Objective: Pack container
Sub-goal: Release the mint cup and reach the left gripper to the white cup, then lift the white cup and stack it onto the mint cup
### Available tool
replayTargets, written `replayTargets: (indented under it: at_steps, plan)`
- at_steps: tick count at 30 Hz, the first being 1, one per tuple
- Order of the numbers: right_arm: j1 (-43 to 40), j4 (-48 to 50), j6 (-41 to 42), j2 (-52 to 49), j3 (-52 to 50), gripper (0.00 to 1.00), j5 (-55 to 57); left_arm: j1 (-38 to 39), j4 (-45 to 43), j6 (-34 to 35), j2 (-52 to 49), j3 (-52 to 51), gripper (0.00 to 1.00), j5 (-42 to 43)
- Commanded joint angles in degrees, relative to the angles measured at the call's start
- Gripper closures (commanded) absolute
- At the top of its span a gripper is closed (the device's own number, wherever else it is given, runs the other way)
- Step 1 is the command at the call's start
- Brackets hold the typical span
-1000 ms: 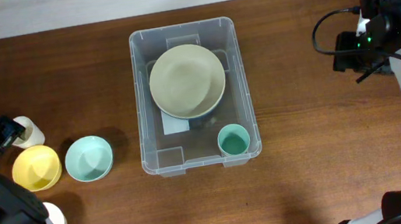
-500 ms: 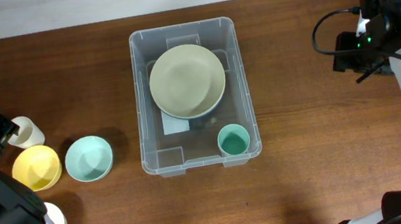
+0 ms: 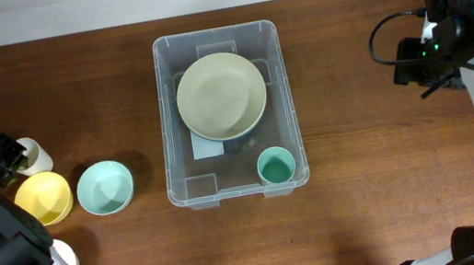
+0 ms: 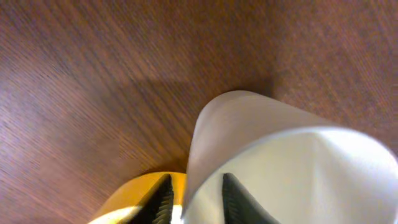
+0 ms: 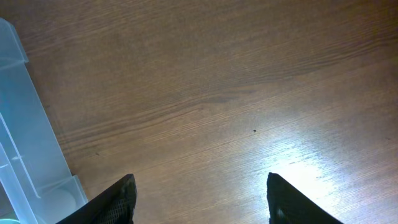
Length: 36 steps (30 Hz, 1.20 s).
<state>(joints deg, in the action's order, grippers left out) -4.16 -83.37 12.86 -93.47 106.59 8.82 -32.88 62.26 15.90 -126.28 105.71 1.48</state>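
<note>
Picking is the step in hand, we judge. The left hand (image 4: pixel 195 198) sits at the white cup (image 3: pixel 32 155), at nine o'clock on the desk (image 3: pixel 375 187), its fingers (image 4: pixel 163 198) narrow, one on each side of the cup's wall. From so close we cannot tell whether they pinch it. The yellow bowl (image 3: pixel 44 198) lies just beside the cup at its six o'clock, with the mint bowl (image 3: pixel 104 187) next to it. The container (image 3: pixel 214 32) stands at the desk's centre, with a beige dish (image 3: pixel 221 95) toward its twelve o'clock end and a teal cup (image 3: pixel 274 164) in its five o'clock corner. The right hand (image 5: pixel 200 202) hangs wide and empty at three o'clock. The next move calls for a firm pinch, a straight lift clear of the yellow bowl, then a carry to the container's free seven o'clock corner.
</note>
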Motion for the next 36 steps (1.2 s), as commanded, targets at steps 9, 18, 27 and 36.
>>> replayTargets:
  at_steps: [9,18,27,36]
  plan:
    - [-0.5,0.0,-0.4,1.2,-0.3,0.37,0.9,1.6,3.0,-0.5,6.1,3.5,1.0,7.8]
    - [-0.5,0.0,-0.4,1.2,-0.3,0.37,0.9,16.0,4.8,-1.4,26.1,4.6,0.99,7.8]
    - [-0.5,0.0,-0.4,1.2,-0.3,0.37,0.9,46.1,11.4,-1.4,28.5,4.1,0.99,7.8]
    - [-0.5,0.0,-0.4,1.2,-0.3,0.37,0.9,65.8,14.0,-2.6,21.2,4.0,0.99,7.7]
